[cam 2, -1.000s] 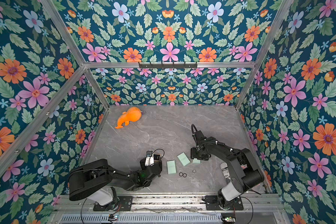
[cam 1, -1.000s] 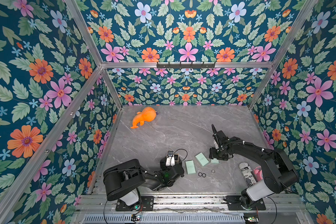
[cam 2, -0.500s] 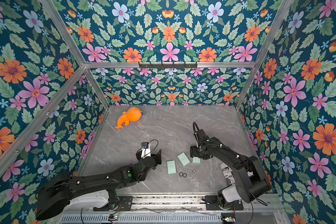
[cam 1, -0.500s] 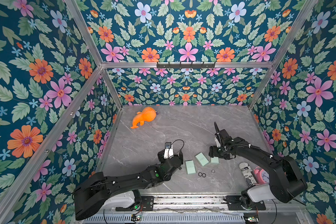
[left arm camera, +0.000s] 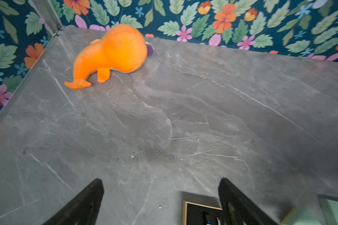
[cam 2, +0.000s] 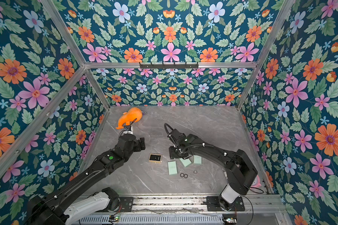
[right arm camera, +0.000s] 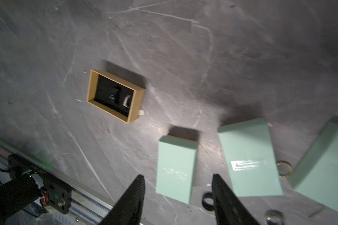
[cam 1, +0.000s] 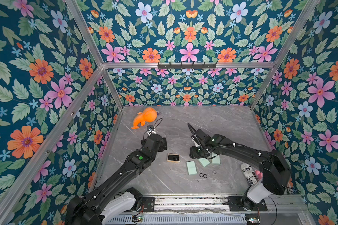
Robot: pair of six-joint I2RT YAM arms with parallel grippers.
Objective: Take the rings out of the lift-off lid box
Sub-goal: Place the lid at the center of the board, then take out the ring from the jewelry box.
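1. The right end effector [right arm camera: 178,176] hung empty, jaws about half apart, above the mint pieces [cam 1: 204,161], low and right of centre in both top views.
2. The left end effector [left arm camera: 160,180] was spread wide and held nothing, up-left of the box [cam 1: 173,157] in both top views.
3. The box sat open on the desk [cam 1: 213,124], lid off, just left of the mint pieces and below frame centre. Its black insert held a silvery ring [right arm camera: 126,101] and what looked like a dark ring [right arm camera: 114,95].
4. Three rings already lay out on the desk below the mint pieces: a touching black pair [cam 1: 203,175] and a grey ring [cam 1: 214,172]. A goldish ring [right arm camera: 285,168] peeped out between two mint pieces.
5. The step in hand, as I judge it, was fetching the rings left in the box. The right end effector should move toward frame left until centred over the insert. It should narrow its jaws enough to clear the tan walls, come straight down, and pinch one ring across its band.
6. The light box may lift with the ring. The left end effector could pin a wall while the ring is drawn up slowly.
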